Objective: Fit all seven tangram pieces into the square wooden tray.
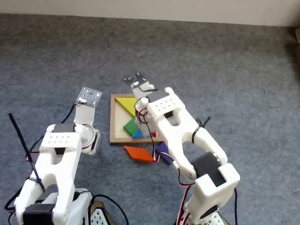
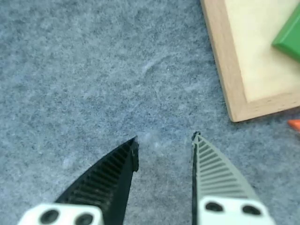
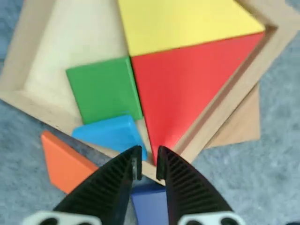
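Saw the tray (image 1: pixel 119 123) in the middle of the high view, on grey carpet (image 1: pixel 211 70). Counted four pieces in it: a yellow triangle (image 1: pixel 125 105) at its upper left, a green square (image 1: pixel 130 126) below that, a blue piece (image 1: pixel 137 133) at the lower rim and partly over it, and a red triangle (image 3: pixel 187 89) touching the yellow one along one edge. Spotted two more pieces outside, just below the tray in the high view: an orange piece (image 1: pixel 139 153) and a dark blue piece (image 1: pixel 163 149) next to it, both on the carpet.

Found the right gripper (image 3: pixel 147 158) above the tray's rim, right by the tip of the red triangle and a corner of the blue piece. Left only a thin slit between the jaws. Held nothing. Showed the dark blue piece down between the fingers, on the carpet.

Found the left gripper (image 2: pixel 164 140) over bare carpet, near one corner of the tray but apart from it. Had the jaws spread fairly wide, with just carpet between them. Held nothing and touched nothing.
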You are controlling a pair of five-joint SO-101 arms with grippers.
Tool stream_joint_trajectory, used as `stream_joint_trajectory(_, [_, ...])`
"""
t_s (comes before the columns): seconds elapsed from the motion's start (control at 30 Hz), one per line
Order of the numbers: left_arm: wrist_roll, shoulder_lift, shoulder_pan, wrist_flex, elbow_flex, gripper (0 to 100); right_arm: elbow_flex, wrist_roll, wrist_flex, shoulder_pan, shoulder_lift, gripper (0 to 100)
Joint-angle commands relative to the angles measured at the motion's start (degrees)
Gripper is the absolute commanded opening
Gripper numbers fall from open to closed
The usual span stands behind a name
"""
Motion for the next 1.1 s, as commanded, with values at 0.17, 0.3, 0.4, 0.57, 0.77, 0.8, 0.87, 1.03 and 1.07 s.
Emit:
stream_joint_trajectory(0.17, [-0.3, -1.5, -0.3, -0.7, 0.0, 18, -8.5, -0.4, 0.1, -4.0, -1.0, 6.3])
stream_joint_trajectory(0.3, [-0.3, -1.5, -0.3, -0.7, 0.0, 18, -7.9, -0.4, -1.7, -7.8, -0.8, 6.3])
stream_joint_trajectory(0.4, [-0.3, -1.5, -0.3, -0.7, 0.0, 18, -4.4, -0.4, -2.3, -7.5, -0.7, 6.3])
stream_joint_trajectory(0.57, [-0.3, -1.5, -0.3, -0.7, 0.0, 18, -0.2, -0.1, -2.3, -3.2, -0.9, 6.3])
stream_joint_trajectory(0.77, [-0.3, -1.5, -0.3, -0.7, 0.0, 18, 0.3, 0.0, -1.7, 0.9, -1.4, 6.3])
stream_joint_trajectory(0.8, [-0.3, -1.5, -0.3, -0.7, 0.0, 18, 0.2, 0.0, -0.9, 1.4, -1.5, 6.3])
stream_joint_trajectory(0.87, [-0.3, -1.5, -0.3, -0.7, 0.0, 18, 0.2, 0.0, 2.1, 1.7, -3.3, 6.3])
stream_joint_trajectory(1.03, [-0.3, -1.5, -0.3, -0.7, 0.0, 18, 0.6, 0.0, 2.9, -0.8, -12.8, 6.3])
stream_joint_trajectory(1.07, [-0.3, -1.5, -0.3, -0.7, 0.0, 18, 0.6, 0.0, 2.5, -2.0, -13.9, 6.3])
